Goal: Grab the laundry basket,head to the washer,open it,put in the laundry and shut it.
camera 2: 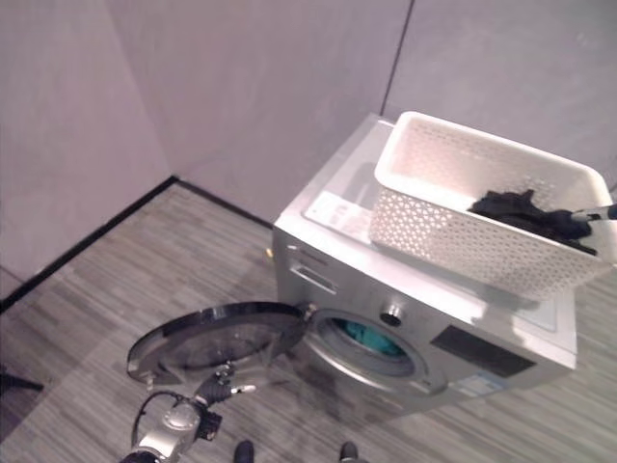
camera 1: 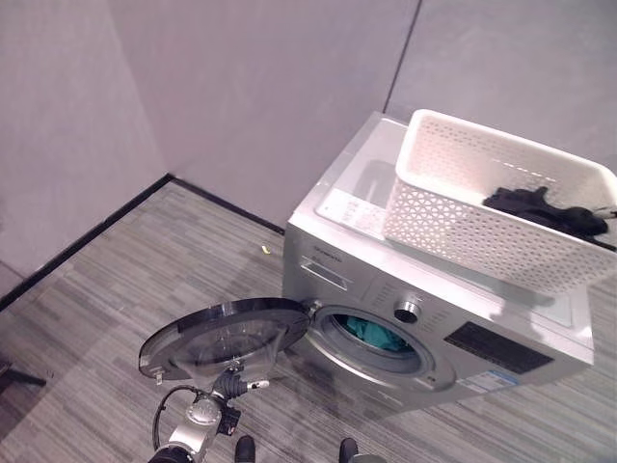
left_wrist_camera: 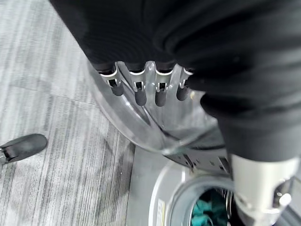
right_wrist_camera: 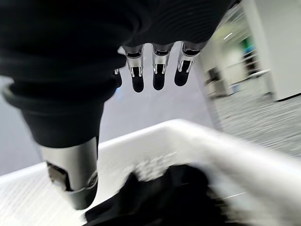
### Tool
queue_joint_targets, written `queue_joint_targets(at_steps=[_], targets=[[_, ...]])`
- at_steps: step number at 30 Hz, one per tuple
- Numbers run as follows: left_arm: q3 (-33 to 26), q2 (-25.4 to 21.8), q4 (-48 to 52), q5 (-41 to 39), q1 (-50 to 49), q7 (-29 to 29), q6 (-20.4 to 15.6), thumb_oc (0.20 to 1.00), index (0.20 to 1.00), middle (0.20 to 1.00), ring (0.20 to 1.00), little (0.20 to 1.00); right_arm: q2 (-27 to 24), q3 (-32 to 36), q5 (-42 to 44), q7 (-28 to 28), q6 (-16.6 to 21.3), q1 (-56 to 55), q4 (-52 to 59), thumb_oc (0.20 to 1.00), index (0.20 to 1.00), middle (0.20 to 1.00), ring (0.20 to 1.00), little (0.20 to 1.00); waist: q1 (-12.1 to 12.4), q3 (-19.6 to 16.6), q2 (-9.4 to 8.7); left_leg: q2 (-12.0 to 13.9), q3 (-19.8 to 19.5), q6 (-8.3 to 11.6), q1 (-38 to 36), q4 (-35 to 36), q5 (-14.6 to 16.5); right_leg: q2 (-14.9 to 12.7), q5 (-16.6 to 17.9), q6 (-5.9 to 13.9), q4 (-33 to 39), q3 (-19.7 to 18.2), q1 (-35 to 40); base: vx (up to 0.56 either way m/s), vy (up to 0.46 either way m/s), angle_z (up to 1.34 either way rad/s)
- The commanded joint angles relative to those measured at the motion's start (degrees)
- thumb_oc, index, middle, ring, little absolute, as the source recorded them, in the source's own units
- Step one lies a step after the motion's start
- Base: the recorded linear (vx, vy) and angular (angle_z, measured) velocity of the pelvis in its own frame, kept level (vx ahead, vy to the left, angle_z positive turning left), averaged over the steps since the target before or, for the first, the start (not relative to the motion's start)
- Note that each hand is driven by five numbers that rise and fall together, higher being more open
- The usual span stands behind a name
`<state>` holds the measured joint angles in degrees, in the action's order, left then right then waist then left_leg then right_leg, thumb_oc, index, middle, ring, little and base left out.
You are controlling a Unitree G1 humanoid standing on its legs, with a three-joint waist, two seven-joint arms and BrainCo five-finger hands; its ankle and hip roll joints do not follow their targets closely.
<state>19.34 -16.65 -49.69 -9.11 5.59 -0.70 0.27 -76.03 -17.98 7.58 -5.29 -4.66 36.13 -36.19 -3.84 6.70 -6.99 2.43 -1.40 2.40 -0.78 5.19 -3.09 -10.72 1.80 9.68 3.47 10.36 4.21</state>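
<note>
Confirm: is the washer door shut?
No. The round door stands swung wide open to the left of the washer, and teal laundry shows inside the drum.

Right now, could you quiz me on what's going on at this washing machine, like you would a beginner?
1. True or false: the washer door is shut.
2. Where does the white laundry basket sit? A) on the floor B) on top of the washer C) inside the drum
3. Fill in: the cloth seen in the drum is ____ in colour, and the clothes in the basket are ____.

Key:
1. False. It hangs wide open, with the left robot hand at it, fingers straight.
2. B. The right robot hand hovers over the basket.
3. Teal; dark.
</note>
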Motion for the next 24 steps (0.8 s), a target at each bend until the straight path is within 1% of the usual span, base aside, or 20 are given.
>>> queue_joint_targets(at_steps=[1,3,5,6,10,11,13,14,16,19,21,22,23,24], targets=[[1.28,-0.82,-1.45,-1.29,2.04,1.37,-1.71,1.000,1.000,1.000,1.000,1.000,-4.72,-5.90,-1.47,-0.92,1.47,9.46,-4.21,1.000,1.000,1.000,1.000,1.000,2.69,-1.70,-1.02,0.17,0.46,-2.05,-5.89,-0.58,9.12,0.81,4.24,0.06,-2.76,-2.80,-9.25,0.05,-0.068,0.07],[1.69,-0.28,-2.84,-2.08,1.71,1.45,-1.87,1.000,1.000,1.000,1.000,1.000,-2.66,-10.43,-1.89,-1.03,1.83,13.77,-6.76,1.000,1.000,1.000,1.000,1.000,2.94,-1.87,-0.83,0.96,0.46,-1.41,-5.47,-0.46,8.77,1.44,3.55,-0.42,-2.12,-2.31,-8.91,0.07,-0.099,0.22],[2.20,-0.02,-3.66,-2.36,1.73,1.49,-2.17,1.000,1.000,1.000,1.000,1.000,-1.44,-12.46,-1.89,-1.14,2.25,15.54,-9.40,1.000,1.000,1.000,1.000,1.000,3.23,-1.79,-0.73,1.45,0.23,-0.96,-5.22,-0.34,8.53,1.76,3.13,-0.75,-1.75,-1.87,-8.62,0.07,-0.108,0.11],[2.56,0.10,-3.84,-2.66,1.58,1.77,-2.31,1.000,1.000,1.000,1.000,1.000,-0.71,-14.57,-2.33,-1.50,2.35,17.68,-11.63,1.000,1.000,1.000,1.000,1.000,3.36,-1.71,-0.55,1.86,0.03,-0.62,-5.04,-0.30,8.39,2.01,2.74,-1.07,-1.60,-1.59,-8.47,0.05,-0.077,0.03],[2.90,0.39,-4.22,-2.78,1.61,2.00,-2.22,1.000,1.000,1.000,1.000,1.000,-0.37,-16.60,-2.59,-2.14,2.49,19.18,-13.30,1.000,1.000,1.000,1.000,1.000,3.29,-1.68,-0.25,2.35,-0.17,-0.28,-4.88,-0.26,8.27,2.28,2.36,-1.39,-1.52,-1.31,-8.38,0.04,-0.053,0.05],[3.40,0.58,-4.29,-3.03,1.73,2.30,-2.20,1.000,1.000,1.000,1.000,1.000,-0.10,-18.49,-3.30,-3.24,2.38,19.89,-15.11,1.000,1.000,1.000,1.000,1.000,3.27,-1.56,-0.21,2.72,-0.27,0.03,-4.52,-0.26,8.07,2.56,1.95,-1.68,-1.49,-0.99,-8.36,0.04,-0.061,0.04],[3.58,0.63,-4.12,-3.16,1.79,2.48,-2.18,1.000,1.000,1.000,1.000,1.000,-0.28,-19.29,-3.61,-3.71,2.34,20.21,-15.19,1.000,1.000,1.000,1.000,1.000,3.21,-1.51,-0.13,2.90,-0.38,0.17,-4.42,-0.25,8.02,2.71,1.80,-1.79,-1.46,-0.85,-8.32,0.04,-0.060,0.05],[3.96,0.70,-4.08,-3.09,1.84,2.85,-2.01,1.000,1.000,1.000,1.000,1.000,-1.11,-20.20,-4.21,-5.24,2.16,19.47,-15.00,1.000,1.000,1.000,1.000,1.000,3.02,-1.47,-0.12,3.31,-0.38,0.50,-4.30,-0.26,7.95,3.05,1.46,-2.05,-1.45,-0.68,-8.23,0.05,-0.060,0.05],[4.45,0.74,-3.46,-3.21,1.49,3.43,-1.82,1.000,1.000,1.000,1.000,1.000,-2.53,-21.00,-4.93,-6.55,2.04,18.58,-14.40,1.000,1.000,1.000,1.000,1.000,2.80,-1.46,-0.17,3.71,-0.48,0.75,-4.29,-0.22,7.87,3.40,1.14,-2.29,-1.42,-0.40,-8.03,0.05,-0.062,-0.01],[4.94,0.97,-3.63,-3.42,1.38,4.07,-1.75,1.000,1.000,1.000,1.000,1.000,-3.38,-21.45,-6.02,-8.27,2.24,16.60,-14.58,1.000,1.000,1.000,1.000,1.000,2.49,-1.40,-0.15,4.16,-0.45,0.99,-4.42,-0.19,7.85,3.78,0.83,-2.45,-1.28,-0.41,-7.81,0.03,-0.040,0.00],[5.07,1.06,-3.94,-3.40,1.42,4.18,-1.76,1.000,1.000,1.000,1.000,1.000,-3.06,-21.61,-6.17,-8.34,2.26,16.49,-14.95,1.000,1.000,1.000,1.000,1.000,2.47,-1.42,-0.16,4.25,-0.36,1.02,-4.55,-0.19,7.88,3.96,0.82,-2.48,-1.18,-0.58,-7.76,0.02,-0.020,0.00],[5.44,1.52,-4.39,-3.59,1.62,4.27,-1.78,1.000,1.000,1.000,1.000,1.000,-1.29,-21.65,-6.62,-8.93,2.50,15.75,-16.01,1.000,1.000,1.000,1.000,1.000,2.46,-1.41,-0.05,4.50,-0.04,1.14,-4.65,-0.19,7.90,4.31,0.69,-2.59,-0.85,-0.94,-7.67,0.00,0.000,0.00],[5.45,1.51,-4.40,-3.60,1.62,4.27,-1.79,1.000,1.000,1.000,1.000,1.000,-1.28,-21.61,-6.63,-8.92,2.51,15.71,-16.01,1.000,1.000,1.000,1.000,1.000,2.48,-1.41,-0.06,4.51,-0.02,1.15,-4.65,-0.19,7.91,4.32,0.69,-2.60,-0.85,-0.95,-7.67,0.04,-0.045,-0.06],[5.76,1.63,-4.40,-3.66,1.70,4.35,-1.80,1.000,1.000,1.000,1.000,1.000,-0.08,-21.89,-6.76,-9.25,2.45,15.61,-16.75,1.000,1.000,1.000,1.000,1.000,2.68,-1.29,0.05,4.67,0.02,1.24,-4.48,-0.19,7.84,4.51,0.55,-2.70,-0.64,-0.91,-7.68,0.01,-0.017,-0.06]])
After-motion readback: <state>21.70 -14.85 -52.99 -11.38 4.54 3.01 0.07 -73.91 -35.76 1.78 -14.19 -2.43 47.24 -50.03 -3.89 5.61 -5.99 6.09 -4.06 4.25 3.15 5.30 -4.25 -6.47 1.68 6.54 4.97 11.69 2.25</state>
